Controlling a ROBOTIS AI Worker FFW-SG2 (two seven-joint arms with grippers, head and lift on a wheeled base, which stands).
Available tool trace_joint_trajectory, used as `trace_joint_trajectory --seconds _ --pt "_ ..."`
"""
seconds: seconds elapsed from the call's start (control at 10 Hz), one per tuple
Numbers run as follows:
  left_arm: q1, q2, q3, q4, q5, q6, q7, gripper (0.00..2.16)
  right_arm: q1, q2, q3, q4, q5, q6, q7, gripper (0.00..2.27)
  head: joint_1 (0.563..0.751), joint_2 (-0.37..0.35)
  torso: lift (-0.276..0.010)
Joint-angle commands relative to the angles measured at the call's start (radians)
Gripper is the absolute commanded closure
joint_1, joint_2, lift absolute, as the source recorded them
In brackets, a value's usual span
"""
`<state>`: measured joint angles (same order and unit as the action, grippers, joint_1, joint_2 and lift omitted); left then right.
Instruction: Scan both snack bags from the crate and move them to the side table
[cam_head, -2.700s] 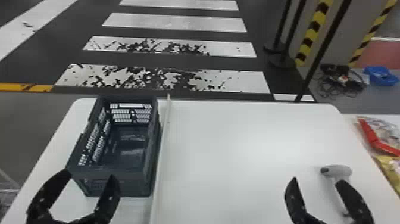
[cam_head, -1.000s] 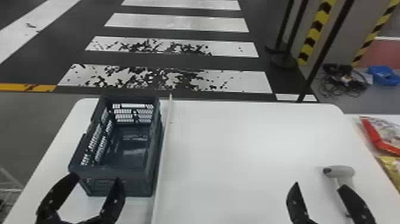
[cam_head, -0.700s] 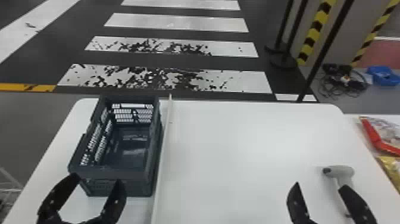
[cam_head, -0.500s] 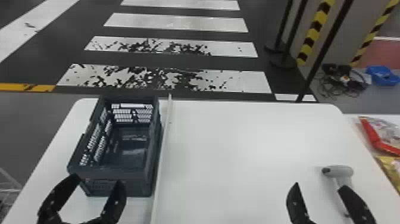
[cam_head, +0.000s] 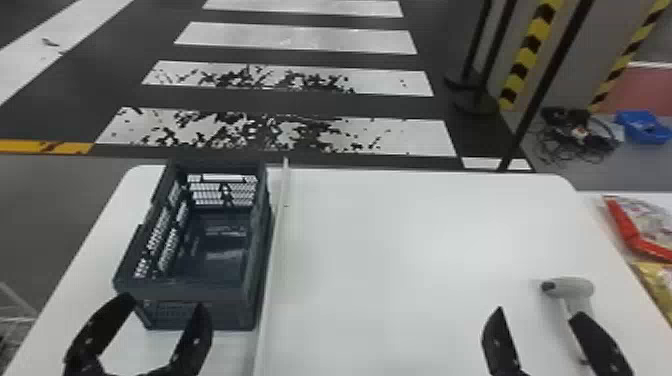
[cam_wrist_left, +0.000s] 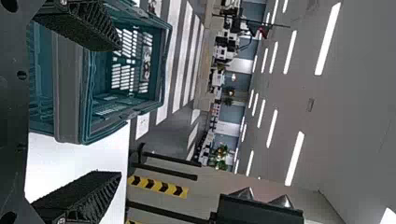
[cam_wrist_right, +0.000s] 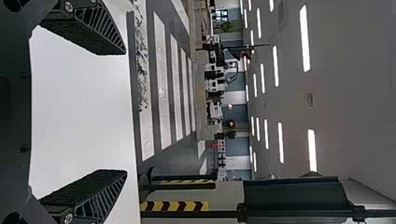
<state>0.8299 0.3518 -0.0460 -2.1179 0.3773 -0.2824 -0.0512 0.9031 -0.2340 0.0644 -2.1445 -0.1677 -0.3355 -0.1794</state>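
Treat transfer as likely done, with red snack bag and yellow snack bag on side table, and draw back left claw and right claw, both wide open and empty, gently, without nudging crate or handheld scanner on desk.

Count, head view. Grippers: two, one left gripper and one right gripper; two fingers on each, four in all. Crate: one. Snack bags: two, one red-and-white bag, one yellow bag. Handheld scanner: one. Tables: two, one main table, one side table. Pale strip on the main table: one. Blue bin: one. Dark poles: three. Yellow-and-black bands: two.
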Motion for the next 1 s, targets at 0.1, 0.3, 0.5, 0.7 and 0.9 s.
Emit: trace_joint_trajectory --seconds 0.1,0.3,0.5,0.7,0.9 --pt "0.000 -0.001 -0.002 -0.001 0.000 -0.001 -0.001 0.04 0.003 0.001 0.000 0.000 -0.001 -0.009 0.000 0.08 0.695 -0.043 -0.095" --pt "0.000 -0.001 -0.002 0.001 0.000 -0.001 -0.001 0.04 0.005 -0.001 0.000 0.000 0.000 -0.018 0.000 0.08 0.695 -0.045 -0.095" --pt "0.000 -0.001 -0.002 0.004 0.000 -0.001 -0.004 0.04 0.005 0.001 0.002 0.002 -0.001 -0.027 0.000 0.08 0.695 -0.045 -0.095" --pt "0.000 -0.001 -0.002 0.007 0.000 -0.001 -0.004 0.04 0.002 0.001 0.005 0.006 -0.001 -0.024 0.000 0.08 0.695 -0.044 -0.095" --pt "-0.002 -0.001 -0.003 0.007 0.000 -0.001 -0.006 0.04 0.003 0.001 0.005 0.006 -0.001 -0.030 0.000 0.08 0.695 -0.042 -0.095"
